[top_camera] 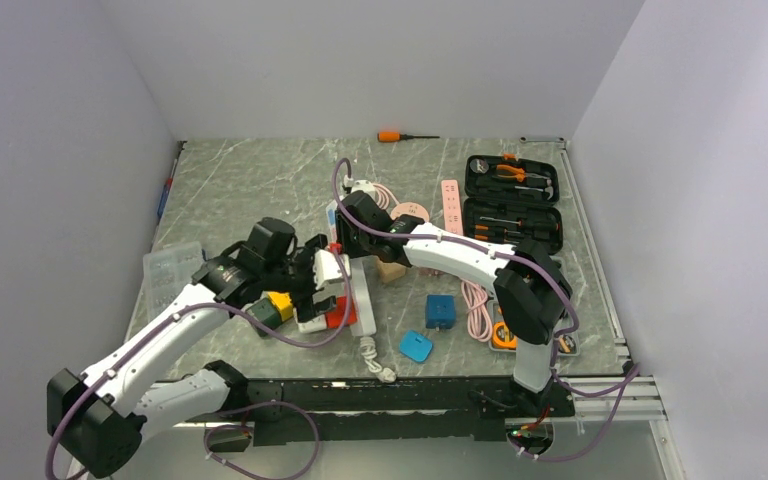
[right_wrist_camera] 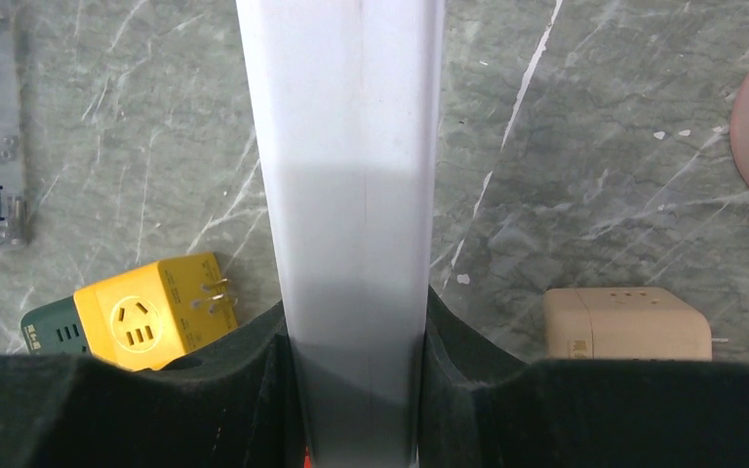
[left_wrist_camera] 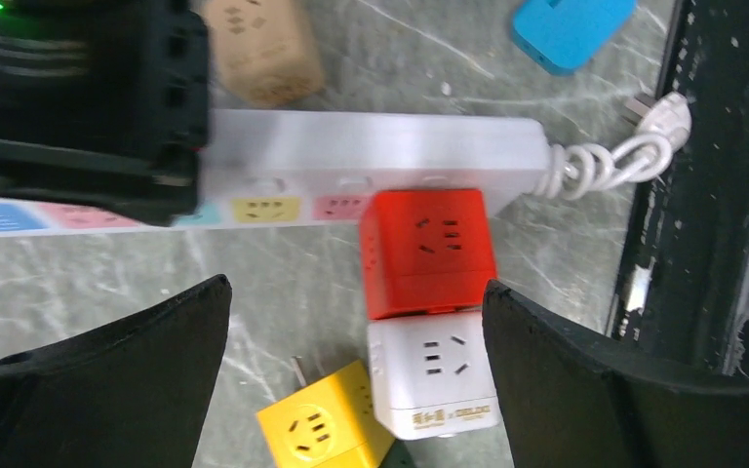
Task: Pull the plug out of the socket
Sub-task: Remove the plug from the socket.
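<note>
Counting for you: two power strips, plus six cube plugs. The red cube (left_wrist_camera: 429, 252) sits tight against the white strip's long side near its cord end. The white cube (left_wrist_camera: 434, 375) touches it, with the yellow cube (left_wrist_camera: 322, 424) and green cube (right_wrist_camera: 49, 330) just beside. Your left pincer (left_wrist_camera: 356, 322) hangs wide open over red and white. Your right pincer (right_wrist_camera: 353, 307) is clenched across the strip. The beige cube (right_wrist_camera: 624, 322) lies on the strip's other side. Far right, an open tool case (top_camera: 513, 199) holds orange pliers (top_camera: 508, 172).

A robotics lab test cell is suggested by a marble-patterned table (top_camera: 250, 185) enclosed by plain white panels (top_camera: 60, 150), with an open tool case (top_camera: 512, 200) and a screwdriver (top_camera: 400, 136) laid on it.
</note>
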`<state>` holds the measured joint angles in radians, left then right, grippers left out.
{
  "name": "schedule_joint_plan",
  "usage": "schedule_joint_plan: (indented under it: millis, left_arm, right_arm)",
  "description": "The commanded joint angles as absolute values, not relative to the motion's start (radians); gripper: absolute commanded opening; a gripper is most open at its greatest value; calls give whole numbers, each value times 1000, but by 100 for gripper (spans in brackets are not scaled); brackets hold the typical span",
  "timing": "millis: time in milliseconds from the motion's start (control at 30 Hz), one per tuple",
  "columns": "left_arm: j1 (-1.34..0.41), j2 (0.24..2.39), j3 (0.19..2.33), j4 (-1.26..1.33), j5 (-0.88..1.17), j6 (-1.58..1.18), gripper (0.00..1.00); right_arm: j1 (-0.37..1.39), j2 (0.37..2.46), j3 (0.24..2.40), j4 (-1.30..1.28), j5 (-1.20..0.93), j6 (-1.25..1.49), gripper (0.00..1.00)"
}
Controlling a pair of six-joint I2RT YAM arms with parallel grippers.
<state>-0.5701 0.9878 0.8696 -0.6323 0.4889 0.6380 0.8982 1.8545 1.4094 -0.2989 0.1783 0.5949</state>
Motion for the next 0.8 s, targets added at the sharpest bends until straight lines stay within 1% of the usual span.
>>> schedule_joint_plan:
  millis: [0,300,533,667,767]
  left_arm:
    - [-613,1032,832,-632,486,628,99]
    - [-697,1093,791,-594,403,607,99]
    - [-784,1166,783,-576,268,570,99]
    - [-833,1234,842,-640,164,559,99]
    - [-844,1234,838,-597,124,557,99]
  right_arm:
    - [899,1823,1484,-245,140,649,0]
    - [895,1832,1483,-253,143,641,0]
    - [880,1838,1495,-267,139,651,0]
    - [873,1845,1502,-272,118,662,0]
    - [871,1848,1499,-265,93,668,0]
